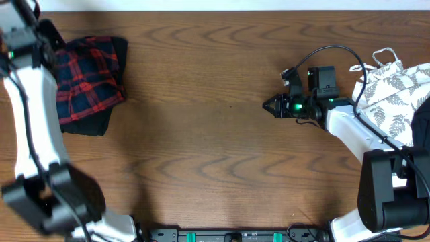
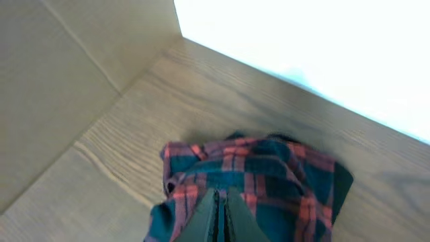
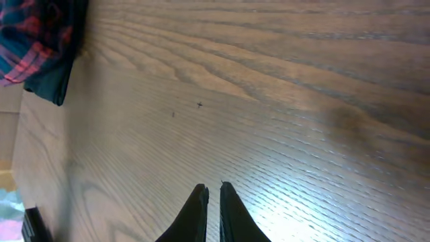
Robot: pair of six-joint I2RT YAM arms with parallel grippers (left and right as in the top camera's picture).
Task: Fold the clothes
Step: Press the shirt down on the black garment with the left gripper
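**Left gripper** (image 2: 222,196): the fingers are pressing together high above the table, near the plaid shirt (image 2: 269,175). Whether any cloth is nipped between them cannot be told.
- Risk: a lift is likely to be dragging the whole bundle, since its layers are lying tangled.

**Right gripper** (image 3: 213,189): the fingers are sitting almost together, holding nothing, over bare table (image 3: 282,101), well apart from the shirt.
- Risk: folding one-handed is inviting a skewed crease.

**Shirt:** it is lying crumpled at the table's far left corner. Red-and-navy checks are showing, dark cloth is peeking out beneath, and no sleeve or collar is distinguishable.

**Leaf-print garment** (image 1: 393,91): it is lying bunched at the right edge.
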